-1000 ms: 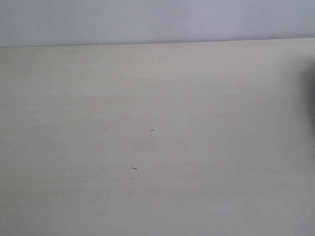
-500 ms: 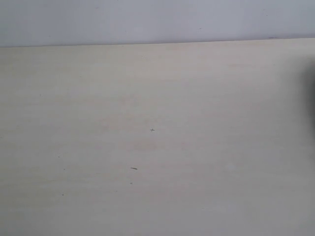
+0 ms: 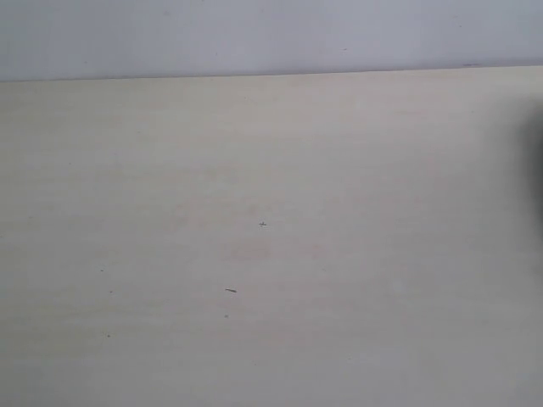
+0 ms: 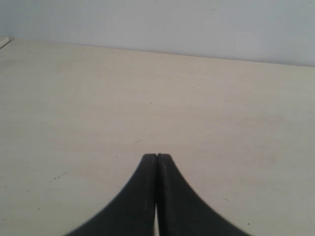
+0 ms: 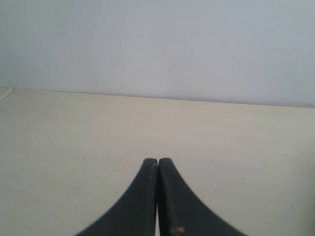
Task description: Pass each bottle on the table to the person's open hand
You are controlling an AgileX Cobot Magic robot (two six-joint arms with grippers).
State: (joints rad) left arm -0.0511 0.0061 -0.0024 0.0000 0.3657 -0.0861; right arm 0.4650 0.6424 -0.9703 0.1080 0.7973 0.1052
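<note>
The pale beige table (image 3: 271, 170) fills the exterior view, bare but for a few tiny dark specks. No bottle shows in any view, and the person's open hand is out of view too. My left gripper (image 4: 157, 156) is shut, its black fingers pressed together above the table (image 4: 98, 98), holding nothing. My right gripper (image 5: 158, 160) is likewise shut and holds nothing, high over the table (image 5: 74, 128) and facing the wall. Neither gripper shows clearly in the exterior view.
A pale grey wall (image 3: 271, 34) rises behind the table's far edge. A blurred dark shape (image 3: 538, 161) touches the right border of the exterior view. Small dark marks (image 3: 230, 291) lie near the table's middle.
</note>
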